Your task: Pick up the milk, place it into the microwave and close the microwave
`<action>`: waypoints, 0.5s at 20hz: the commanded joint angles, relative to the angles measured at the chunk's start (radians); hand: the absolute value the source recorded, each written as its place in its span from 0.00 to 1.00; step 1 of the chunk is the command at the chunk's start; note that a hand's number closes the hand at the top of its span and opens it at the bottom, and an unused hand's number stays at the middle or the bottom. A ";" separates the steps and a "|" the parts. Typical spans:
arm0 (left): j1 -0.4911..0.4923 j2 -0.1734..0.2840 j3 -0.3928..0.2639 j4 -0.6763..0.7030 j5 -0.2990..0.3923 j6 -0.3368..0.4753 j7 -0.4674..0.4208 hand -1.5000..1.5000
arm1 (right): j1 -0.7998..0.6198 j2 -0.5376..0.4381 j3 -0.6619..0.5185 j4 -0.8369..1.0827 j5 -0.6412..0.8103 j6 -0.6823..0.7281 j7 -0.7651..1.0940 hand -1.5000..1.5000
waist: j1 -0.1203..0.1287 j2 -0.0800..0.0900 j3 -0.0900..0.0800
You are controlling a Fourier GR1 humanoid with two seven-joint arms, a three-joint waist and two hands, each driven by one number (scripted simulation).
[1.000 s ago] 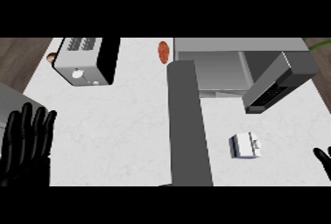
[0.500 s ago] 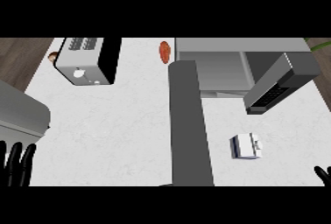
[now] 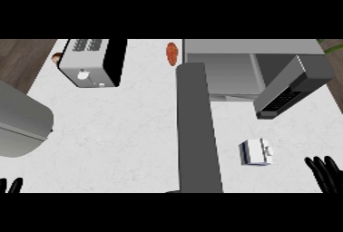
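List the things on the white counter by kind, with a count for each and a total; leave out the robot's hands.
Microwave: 1
Toaster: 1
Milk carton: 1
Red item by the microwave: 1
Brown round item by the toaster: 1
Total: 5

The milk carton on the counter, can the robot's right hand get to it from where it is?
Probably yes. The right hand shows at the lower right edge, and the milk carton lies just up and left of it, with only bare counter between them.
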 commanded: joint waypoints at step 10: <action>0.085 0.016 0.112 0.055 0.066 -0.121 -0.121 0.00 | -0.184 0.047 0.056 0.287 0.265 -0.120 -0.114 0.00 | -0.001 0.002 0.000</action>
